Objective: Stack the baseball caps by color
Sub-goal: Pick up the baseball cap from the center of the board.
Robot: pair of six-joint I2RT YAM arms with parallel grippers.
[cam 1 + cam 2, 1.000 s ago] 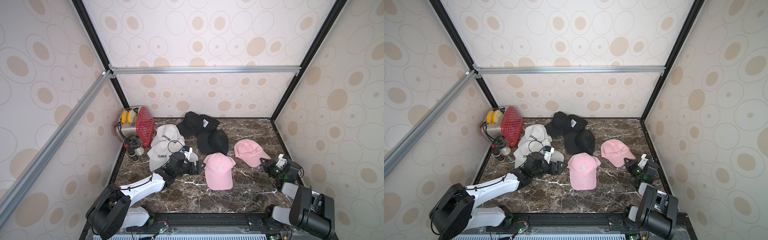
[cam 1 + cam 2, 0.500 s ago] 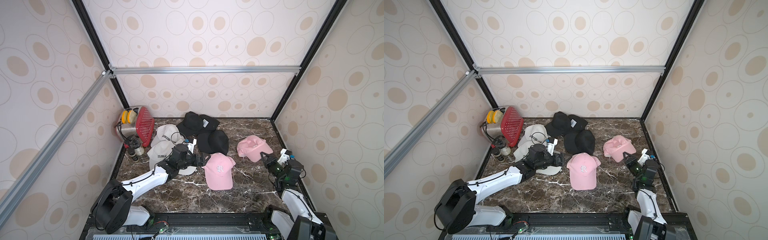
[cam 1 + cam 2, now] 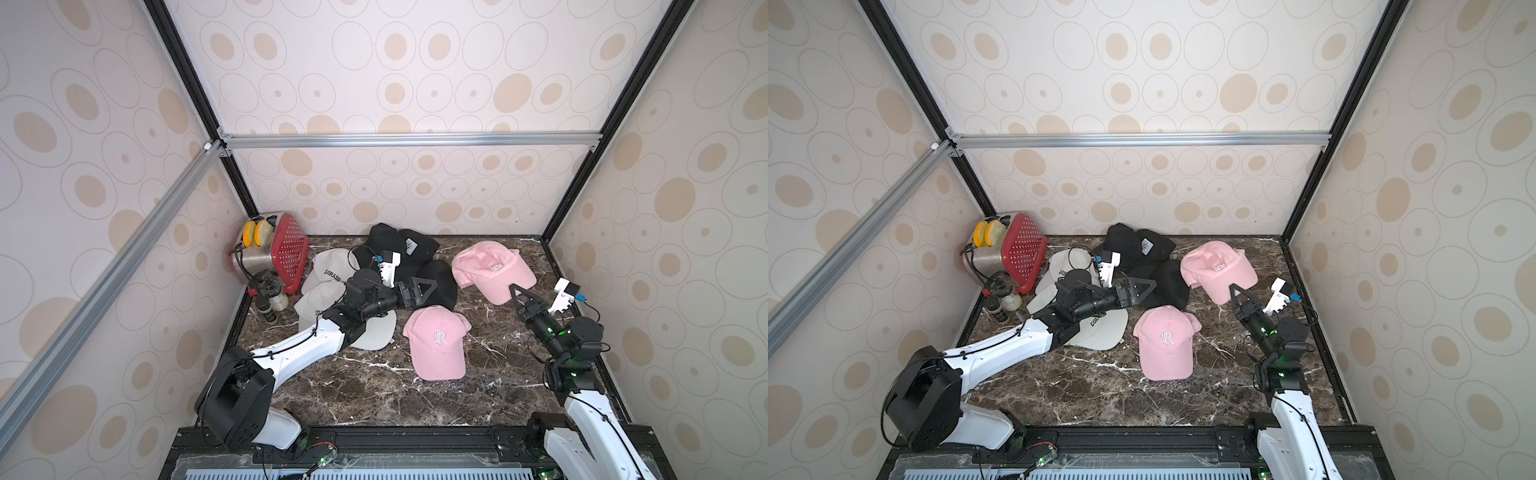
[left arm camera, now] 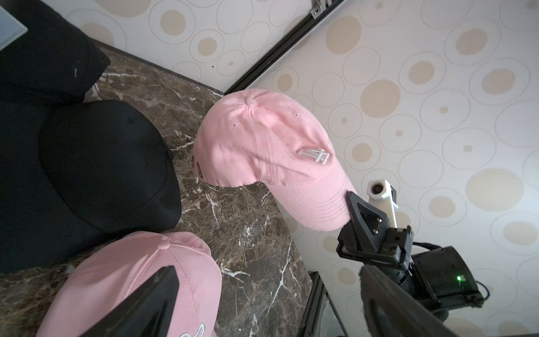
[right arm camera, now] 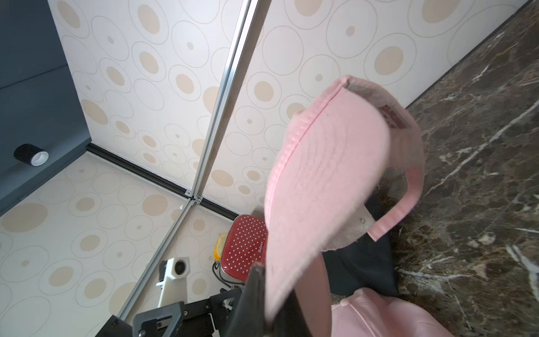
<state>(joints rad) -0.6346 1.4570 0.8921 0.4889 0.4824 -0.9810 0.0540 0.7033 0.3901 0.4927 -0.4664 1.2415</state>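
The marble table (image 3: pixel 374 399) fills the floor in both top views. The left arm (image 3: pixel 299 351) reaches across the white caps (image 3: pixel 332 272), which lie overlapped at the left. Only the top views show them, with part of their black lettering. The red toaster (image 3: pixel 286 249) stands in the back left corner; the right wrist view catches it too, the left wrist view does not.

The black caps (image 3: pixel 415 251) are heaped at the back middle, one bearing a white patch. The near pink cap (image 3: pixel 436 345) lies crown up at the front middle.

The far pink cap (image 3: pixel 486 266) is at the back right, its brim pinched tight in the right gripper (image 3: pixel 516 293). The left wrist view shows that pinch from the side, with crown and logo. The right wrist view shows the brim's underside, the back strap and an inner label. Whether its back rim touches the marble I cannot tell.

The left gripper (image 3: pixel 428 287) hangs over the front black cap, spread wide and holding nothing. In its wrist view the left finger covers part of the near pink cap. Small jars (image 3: pixel 272 299) stand beside the toaster.
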